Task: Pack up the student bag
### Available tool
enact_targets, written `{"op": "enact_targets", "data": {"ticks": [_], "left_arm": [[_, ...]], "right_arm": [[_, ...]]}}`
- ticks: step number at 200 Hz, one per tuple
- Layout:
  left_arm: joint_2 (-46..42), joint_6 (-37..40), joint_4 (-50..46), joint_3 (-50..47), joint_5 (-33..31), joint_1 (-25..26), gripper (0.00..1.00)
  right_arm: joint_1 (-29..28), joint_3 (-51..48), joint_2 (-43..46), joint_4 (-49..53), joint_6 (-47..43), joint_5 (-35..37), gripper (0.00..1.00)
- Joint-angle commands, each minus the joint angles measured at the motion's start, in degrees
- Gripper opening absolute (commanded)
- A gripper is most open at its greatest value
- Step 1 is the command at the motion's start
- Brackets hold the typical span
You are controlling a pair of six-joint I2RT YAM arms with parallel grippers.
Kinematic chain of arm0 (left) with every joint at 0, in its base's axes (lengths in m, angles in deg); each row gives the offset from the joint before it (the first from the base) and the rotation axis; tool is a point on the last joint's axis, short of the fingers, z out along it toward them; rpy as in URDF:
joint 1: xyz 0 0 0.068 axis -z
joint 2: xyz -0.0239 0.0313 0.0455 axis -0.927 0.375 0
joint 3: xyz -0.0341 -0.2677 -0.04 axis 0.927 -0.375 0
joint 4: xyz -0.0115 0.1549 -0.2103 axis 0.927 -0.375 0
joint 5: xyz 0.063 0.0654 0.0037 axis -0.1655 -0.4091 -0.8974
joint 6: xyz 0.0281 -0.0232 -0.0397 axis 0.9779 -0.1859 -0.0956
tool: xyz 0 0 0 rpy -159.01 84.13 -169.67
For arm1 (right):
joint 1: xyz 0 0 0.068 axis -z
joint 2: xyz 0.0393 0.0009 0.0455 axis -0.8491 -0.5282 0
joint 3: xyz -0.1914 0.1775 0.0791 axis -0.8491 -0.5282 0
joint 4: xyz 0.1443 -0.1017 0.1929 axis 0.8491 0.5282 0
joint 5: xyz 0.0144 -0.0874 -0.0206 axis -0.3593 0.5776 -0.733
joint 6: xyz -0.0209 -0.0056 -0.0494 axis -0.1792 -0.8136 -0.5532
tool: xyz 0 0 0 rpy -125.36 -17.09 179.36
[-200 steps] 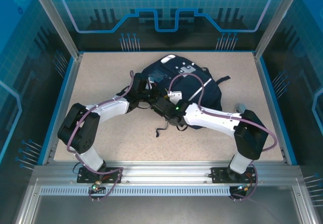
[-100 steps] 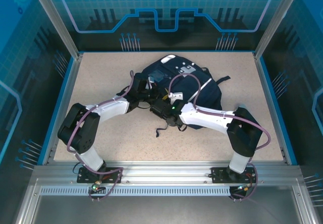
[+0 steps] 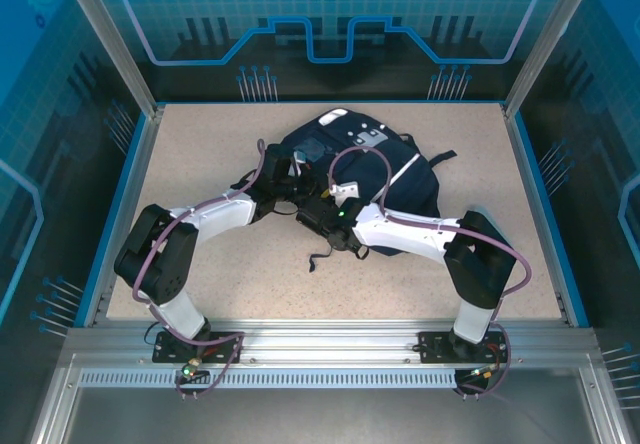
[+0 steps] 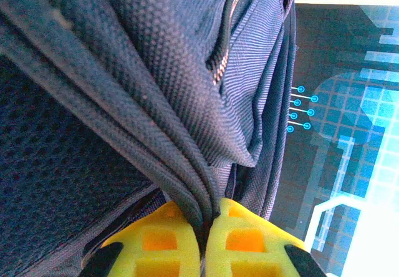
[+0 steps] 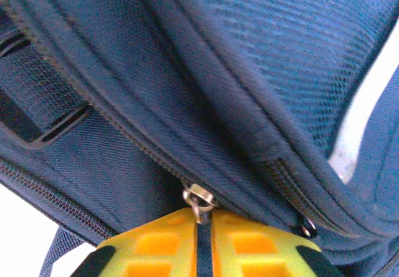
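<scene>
The student bag [image 3: 400, 179] lies slumped on the table [image 3: 200, 144], upper centre of the top view. Both my arms reach in to its lower-left edge.

My left gripper [image 4: 204, 227] is pressed together on a fold of fabric [image 4: 177, 177] at the bottom centre of the left wrist view. The pinched cloth rises as a ridge toward the upper left.

My right gripper [image 5: 202, 242] is closed on the zip pull [image 5: 198, 197] at the bottom centre of the right wrist view. The pull's dark tab runs down into the narrow slit between my jaws.

Handling, as I judge it:
- The bag is soft woven cloth with no rigid edge. Expect it to sag and fold wherever I lift it.
- The coarse weave should grip well, so a pinched fold should hold.
- Take hold at seams, piping or the pull tab, not on flat panels.
- The pull is small and may slip out if drawn at an angle. Draw it along the zip line while the left pinch braces the cloth.
</scene>
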Motion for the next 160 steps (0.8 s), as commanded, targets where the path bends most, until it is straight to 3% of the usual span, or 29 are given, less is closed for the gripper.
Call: {"op": "enact_targets", "data": {"ticks": [1, 53, 121, 143, 160], "left_arm": [[-0.18, -0.40, 2.80, 2.42, 5.06, 1.22, 0.00], [0.78, 2.82, -0.29, 2.98, 2.34, -0.39, 0.00], [2.12, 4.94, -1.46, 1.68, 1.15, -4.46, 0.00], [2.43, 4.73, -0.74, 1.59, 1.95, -4.59, 0.00], [2.38, 3.63, 0.73, 1.41, 3.35, -4.42, 0.00]], "right_arm": [[1.02, 1.58, -0.26, -4.65, -3.27, 3.43, 0.07], [1.71, -4.98, 7.04, -1.07, -3.59, -4.87, 0.01], [9.53, -16.86, 19.33, 0.70, -4.80, -13.37, 0.00], [11.32, -17.90, 21.67, -1.48, -7.53, -16.81, 0.00], [10.11, -17.33, 22.97, -5.65, -11.18, -23.38, 0.03]]}}
